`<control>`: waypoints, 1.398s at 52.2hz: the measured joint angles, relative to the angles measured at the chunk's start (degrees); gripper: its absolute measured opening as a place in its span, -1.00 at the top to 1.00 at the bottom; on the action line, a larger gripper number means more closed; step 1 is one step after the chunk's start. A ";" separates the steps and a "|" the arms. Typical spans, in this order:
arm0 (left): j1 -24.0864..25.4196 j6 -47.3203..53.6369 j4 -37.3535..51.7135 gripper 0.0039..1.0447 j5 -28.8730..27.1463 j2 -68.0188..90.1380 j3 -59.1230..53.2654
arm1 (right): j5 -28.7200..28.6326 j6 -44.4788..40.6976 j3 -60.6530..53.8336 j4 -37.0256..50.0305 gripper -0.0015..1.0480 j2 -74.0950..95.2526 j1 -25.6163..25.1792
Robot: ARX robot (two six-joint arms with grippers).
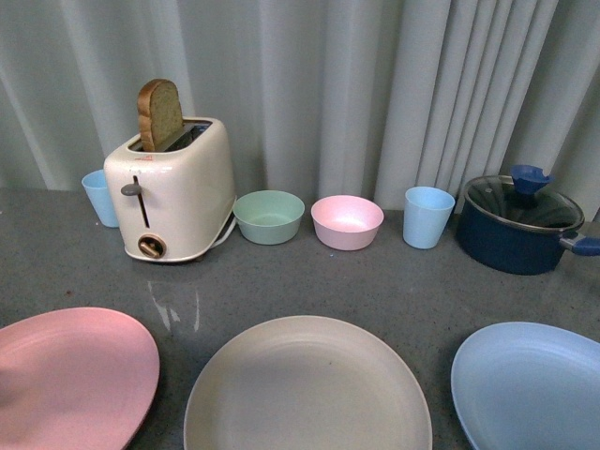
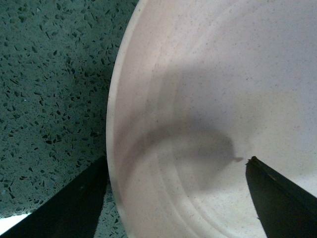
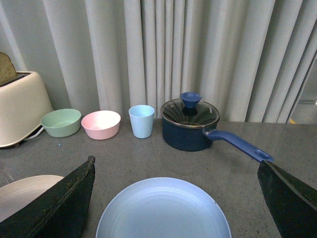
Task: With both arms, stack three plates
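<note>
Likely stiff and slick, the pink plate (image 1: 70, 375) wants a rim pinch; left end effector (image 2: 177, 159), spread, straddles that rim, right end effector (image 3: 176, 161) gapes

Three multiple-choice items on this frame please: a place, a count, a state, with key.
1. Middle plate of the row? A pink; B beige; C light blue.
2. Blue cups at the back? A one; B two; C three.
3. The lid of the saucepan is: A on it; B on the counter; C on a plate.
Key: B, the beige plate lies between the pink plate and the light blue plate. B, one by the saucepan, one by the toaster. A, it covers the pan.
</note>
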 joint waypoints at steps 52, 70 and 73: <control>10.34 -5.66 -15.47 0.93 10.38 -5.97 11.10 | 0.00 0.00 0.00 0.00 -0.86 0.00 0.00; 3.19 -7.65 -20.44 0.93 16.39 -18.62 8.15 | 0.00 0.00 0.00 0.00 -0.86 0.00 0.00; -0.11 -8.55 -19.76 0.93 16.33 -20.65 6.43 | 0.00 0.00 0.00 0.00 -0.86 0.00 0.00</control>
